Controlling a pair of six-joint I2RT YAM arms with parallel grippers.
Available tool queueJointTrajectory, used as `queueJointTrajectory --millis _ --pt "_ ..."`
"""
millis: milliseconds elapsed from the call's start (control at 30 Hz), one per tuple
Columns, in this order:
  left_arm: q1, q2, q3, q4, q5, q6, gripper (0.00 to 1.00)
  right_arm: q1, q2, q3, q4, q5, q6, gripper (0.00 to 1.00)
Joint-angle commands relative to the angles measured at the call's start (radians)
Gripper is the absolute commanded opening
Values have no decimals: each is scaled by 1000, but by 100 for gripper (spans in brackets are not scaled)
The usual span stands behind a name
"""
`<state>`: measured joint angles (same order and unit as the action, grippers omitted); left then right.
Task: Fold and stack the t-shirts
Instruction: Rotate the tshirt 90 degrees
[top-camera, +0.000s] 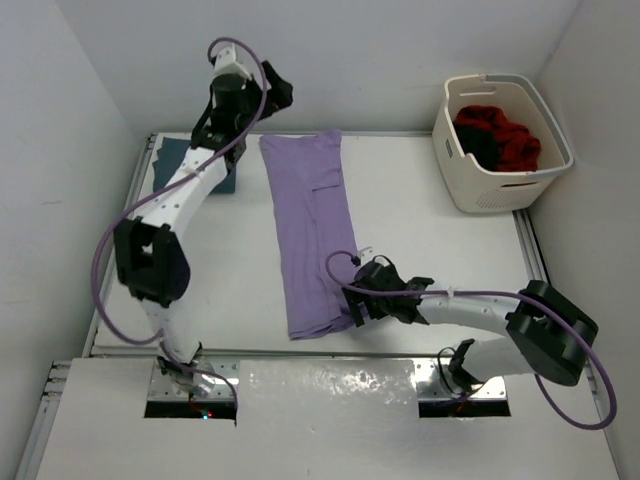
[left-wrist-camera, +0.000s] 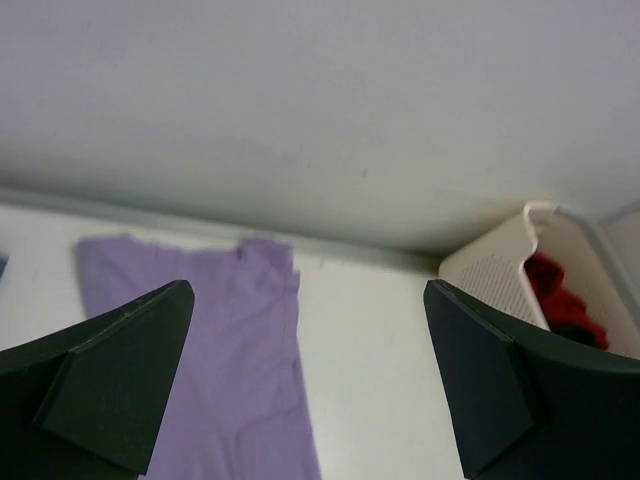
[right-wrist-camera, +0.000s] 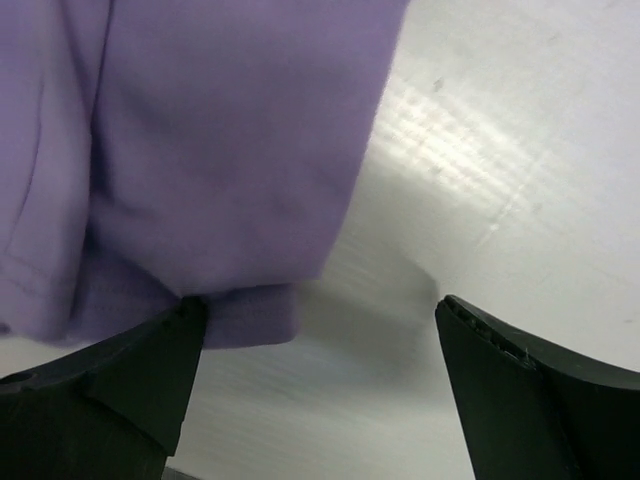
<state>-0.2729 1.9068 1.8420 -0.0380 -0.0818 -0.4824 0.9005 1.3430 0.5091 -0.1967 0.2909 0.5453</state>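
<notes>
left jaws released, long soft purple cloth shirt (left-wrist-camera: 245, 380) ahead | right jaws released, shirt corner just beside one side

You have a white table (top-camera: 430, 260) with a purple shirt (top-camera: 310, 230) laid out long down its middle, a folded teal shirt (top-camera: 172, 160) at the far left corner, and a cream basket (top-camera: 495, 192) at the far right

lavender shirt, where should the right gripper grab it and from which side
Take the near right hem corner of the lavender shirt, coming in low from the right. It lies flat as a long folded strip, and that corner's layered edge sits free on the table, between the fingers of the open right gripper.
</notes>
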Motion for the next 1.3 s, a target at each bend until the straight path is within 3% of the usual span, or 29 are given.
queueJointTrajectory --millis 0,200,300,400,467,567,733,1033,1267 --pt "-26 -79 -254 18 14 34 100 26 -19 -58 9 -108 8 95" --pt "-57 -196 -404 -40 -24 24 100 37 -56 -95 46 -205 24 93" --pt "-75 -250 -475 -33 -24 24 100 41 -114 -98 31 -254 -2 87" --pt "-104 -305 -533 -36 -42 30 100 41 -201 -104 -56 -239 -18 73" --pt "-139 -336 -584 16 -45 45 100 43 -244 -109 -104 -173 -18 49" --pt "-190 -306 -607 70 38 96 100 43 -289 -116 -71 -119 -4 55" --pt "-248 -198 -630 82 77 105 100 40 -243 -129 65 -99 7 55" --pt "-272 9 -618 170 174 119 100 40 -74 -73 149 -75 -94 43" --pt "-273 75 -607 185 186 116 100 41 2 -64 186 -128 -137 33"
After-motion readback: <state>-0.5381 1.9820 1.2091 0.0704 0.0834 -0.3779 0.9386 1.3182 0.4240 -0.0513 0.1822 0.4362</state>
